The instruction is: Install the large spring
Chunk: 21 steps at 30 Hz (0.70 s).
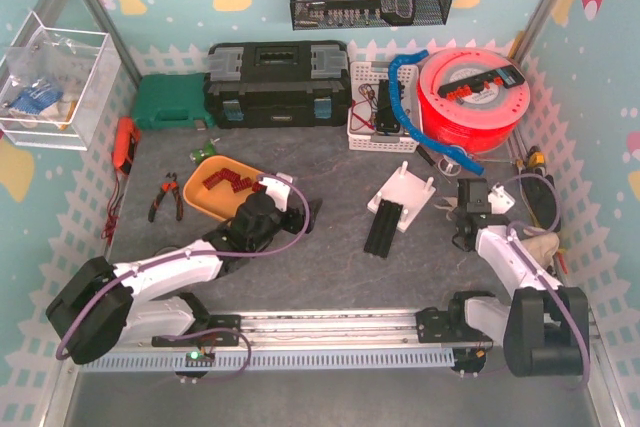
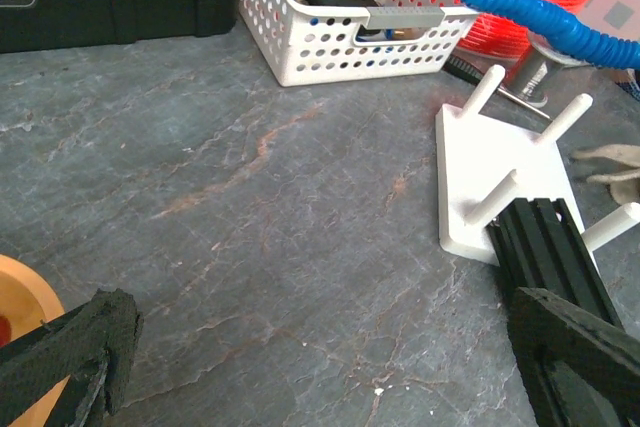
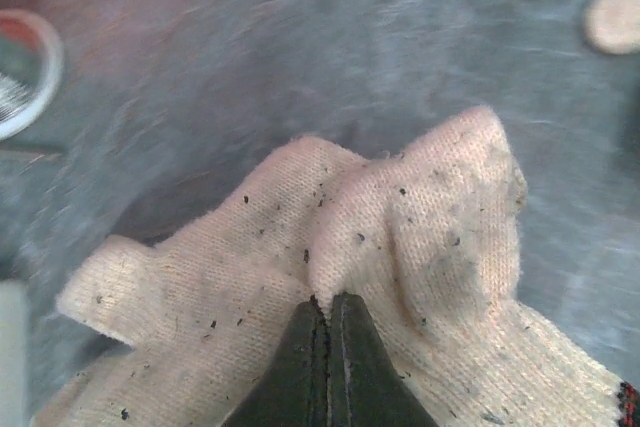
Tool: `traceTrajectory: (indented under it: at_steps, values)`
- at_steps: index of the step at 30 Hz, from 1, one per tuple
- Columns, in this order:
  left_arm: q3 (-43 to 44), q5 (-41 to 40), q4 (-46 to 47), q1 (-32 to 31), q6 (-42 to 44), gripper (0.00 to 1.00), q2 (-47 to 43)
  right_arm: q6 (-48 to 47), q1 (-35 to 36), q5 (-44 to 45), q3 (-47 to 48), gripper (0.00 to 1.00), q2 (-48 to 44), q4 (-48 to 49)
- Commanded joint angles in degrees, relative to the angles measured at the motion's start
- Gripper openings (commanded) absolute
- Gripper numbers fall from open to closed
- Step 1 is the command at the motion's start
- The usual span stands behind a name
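No spring is seen fitted on the white peg plate. Its pegs stand bare, and only the black rail rests on its near end, so the installation is judged not yet begun. The large spring cannot be picked out in any view. It may lie hidden under the knit glove just right of the plate, though this is not shown. Finding, grasping and seating it are all left to be done.

The right gripper is closed on a fold of that glove. This is shown only by the right wrist view; from above, little of the grip right of the plate can be made out. The left gripper, left of the plate, is spread wide and holds nothing. This is made plain by the left wrist view, as are the bare pegs.
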Motion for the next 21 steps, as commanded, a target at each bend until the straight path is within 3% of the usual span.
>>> traceTrajectory:
  at_steps: [1, 8, 9, 13, 15, 21]
  values:
    - [-0.37, -0.30, 0.79, -0.21, 0.86, 0.99, -1.04, 8.96, -2.05, 9.95, 1.66, 0.00, -0.44, -7.80]
    - [-0.98, -0.30, 1.39, -0.21, 0.62, 0.99, -1.91, 9.63, -3.90, 9.21, 1.50, 0.01, -0.43, -6.84]
    - [-1.07, -0.36, 1.59, -0.21, 0.52, 0.99, -1.86, 7.92, -3.90, 8.22, 1.58, 0.05, -0.33, -5.74]
    - [-1.63, -0.36, 2.76, -0.21, 0.31, 0.99, -2.05, 2.23, -3.90, 4.15, 2.13, 0.45, -0.16, -4.24]
    - [-2.03, -0.30, 3.65, -0.21, 0.31, 0.99, -2.09, 0.01, -3.81, 1.94, 2.18, 0.60, -1.07, -4.11]
    - [-2.02, -0.30, 3.83, -0.21, -1.09, 0.99, -2.08, -5.26, -3.44, -7.38, 2.73, 0.84, -6.32, -5.35]
